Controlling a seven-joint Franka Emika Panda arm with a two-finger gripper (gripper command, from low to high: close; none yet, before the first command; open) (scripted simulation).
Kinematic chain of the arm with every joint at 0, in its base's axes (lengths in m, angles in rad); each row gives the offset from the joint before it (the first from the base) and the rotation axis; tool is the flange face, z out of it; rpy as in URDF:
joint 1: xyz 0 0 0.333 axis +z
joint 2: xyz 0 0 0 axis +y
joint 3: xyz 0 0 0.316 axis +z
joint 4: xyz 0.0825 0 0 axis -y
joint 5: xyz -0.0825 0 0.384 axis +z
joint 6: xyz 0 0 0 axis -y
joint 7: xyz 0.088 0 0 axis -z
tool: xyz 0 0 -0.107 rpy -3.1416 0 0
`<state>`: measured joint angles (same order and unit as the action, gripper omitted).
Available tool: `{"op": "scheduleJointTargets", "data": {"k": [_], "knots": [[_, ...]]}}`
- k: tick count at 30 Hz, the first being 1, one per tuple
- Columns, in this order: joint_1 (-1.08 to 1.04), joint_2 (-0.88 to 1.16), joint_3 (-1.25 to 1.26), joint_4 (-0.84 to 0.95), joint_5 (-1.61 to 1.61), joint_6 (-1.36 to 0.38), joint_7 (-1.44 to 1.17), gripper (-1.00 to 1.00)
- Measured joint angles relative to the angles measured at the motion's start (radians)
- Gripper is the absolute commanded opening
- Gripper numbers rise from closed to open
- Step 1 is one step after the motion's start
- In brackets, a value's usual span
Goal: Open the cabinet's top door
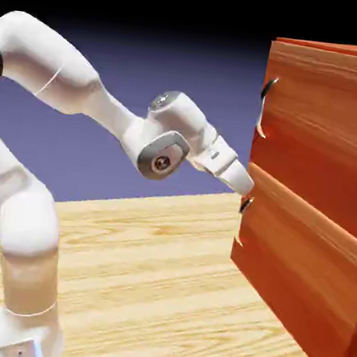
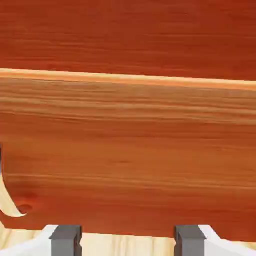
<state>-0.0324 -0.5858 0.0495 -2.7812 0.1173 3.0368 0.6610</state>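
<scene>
cabinet (image 1: 313, 198): one, at exterior view's right on desk (image 1: 144, 288) | front panels: two, stacked | top door (image 1: 323, 113): upper, shut | handles: two, one each | pincer (image 2: 127, 240): one, released, empty, facing the wood

a pale wooden table (image 1: 160, 290) with long, light-and-tan grain bands fills the lower part of the exterior view, its surface running from the near edge back to a far edge that meets the backdrop. in the hand view a thin strip of the same blond wood shows along the bottom edge. behind the table, a plain blue-violet backdrop (image 1: 148, 68) rises, lighter near the table's far edge and darkening to near black toward the top.
</scene>
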Motion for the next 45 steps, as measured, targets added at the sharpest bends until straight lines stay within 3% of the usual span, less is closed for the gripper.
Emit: {"op": "scheduleJointTargets", "data": {"k": [45], "knots": [[-0.741, -0.263, 0.825, 0.480, 1.957, -0.003, -1.335, 0.00]]}}
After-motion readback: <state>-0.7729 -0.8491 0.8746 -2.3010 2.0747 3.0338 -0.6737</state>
